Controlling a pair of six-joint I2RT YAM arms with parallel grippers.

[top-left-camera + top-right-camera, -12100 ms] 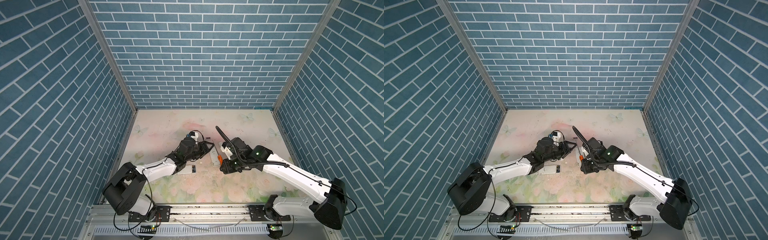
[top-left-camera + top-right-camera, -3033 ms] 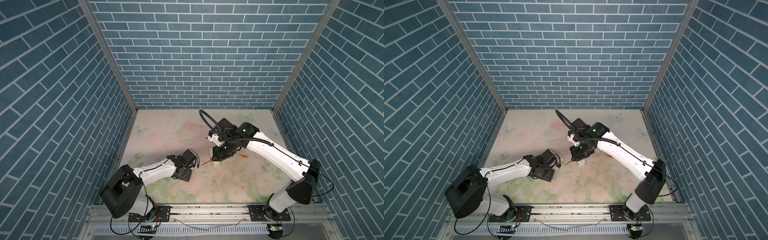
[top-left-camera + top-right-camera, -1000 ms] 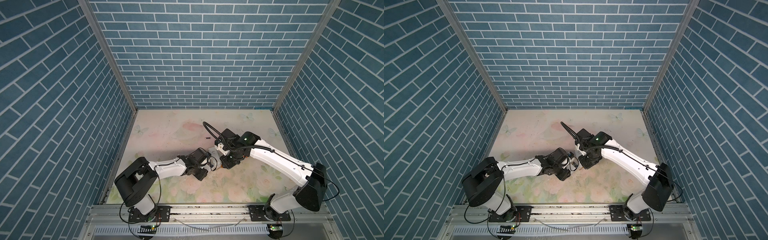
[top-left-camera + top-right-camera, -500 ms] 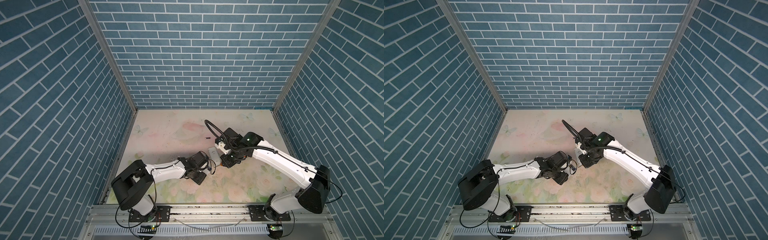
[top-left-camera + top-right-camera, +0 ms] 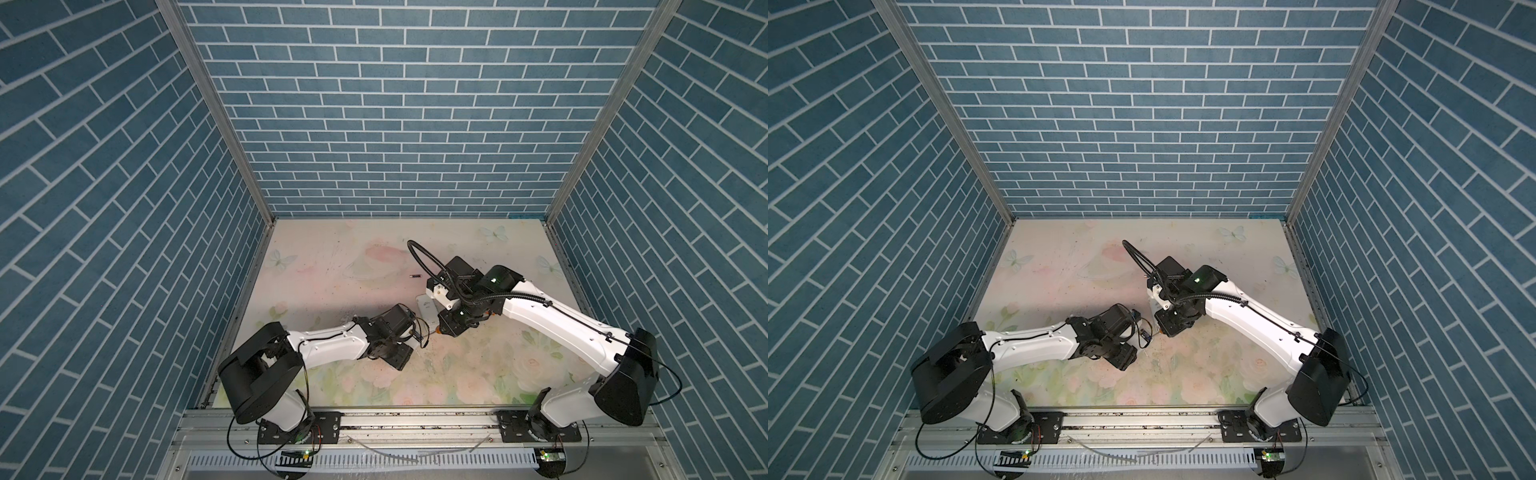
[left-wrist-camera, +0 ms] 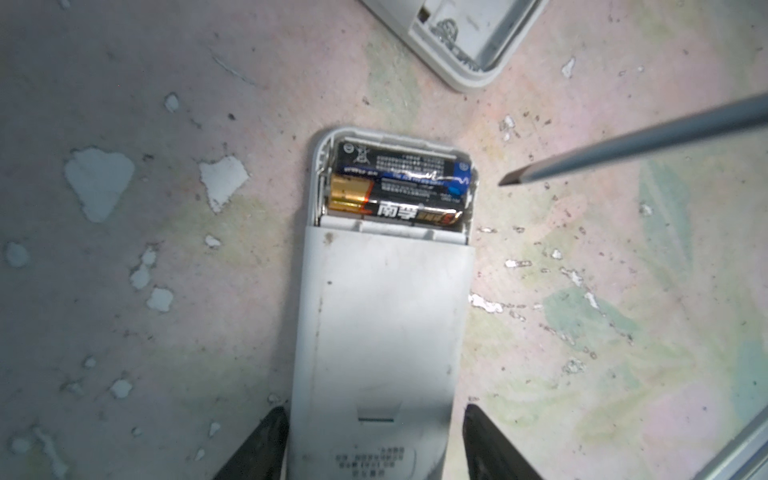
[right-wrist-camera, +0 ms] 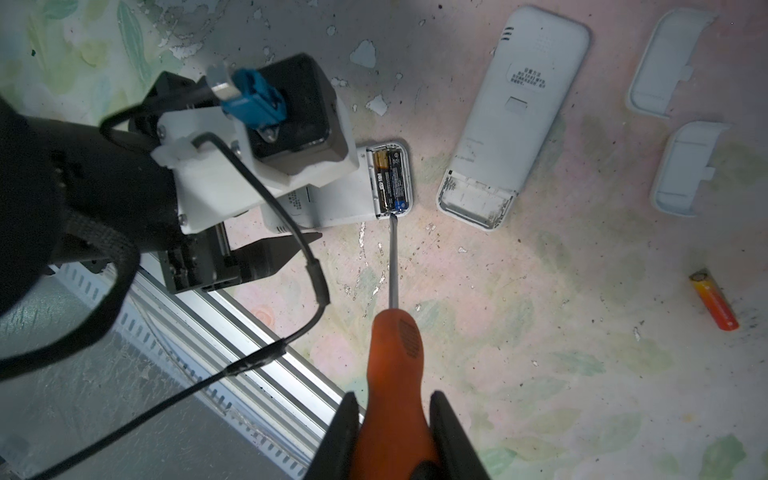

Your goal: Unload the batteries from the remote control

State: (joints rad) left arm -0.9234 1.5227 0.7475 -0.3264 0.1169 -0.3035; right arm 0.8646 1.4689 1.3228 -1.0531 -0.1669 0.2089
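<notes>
Blue brick walls close round a flowered mat (image 5: 332, 266), where the two arms, a little farther apart three seconds ago, now meet over one remote (image 6: 382, 311). That reads as the second half of the job beginning: the empty remote (image 7: 519, 99) lies near it with its bay bare, two covers (image 7: 665, 62) are off, and an orange battery (image 7: 712, 305) lies loose on the mat. The batteries (image 6: 399, 187) still to come out, two of them, sit side by side in the open bay. The left gripper (image 6: 374, 408) is spread, a finger on each side of the remote with mat showing along one edge. The right gripper (image 7: 392, 395) pinches the screwdriver (image 7: 395, 345) by its orange handle. Its wrist view puts the blade at the bay's end, but the left wrist view shows the tip (image 6: 505, 181) just short of it, not touching. Only a top view shows a black battery (image 5: 415, 275) far out on the mat.
</notes>
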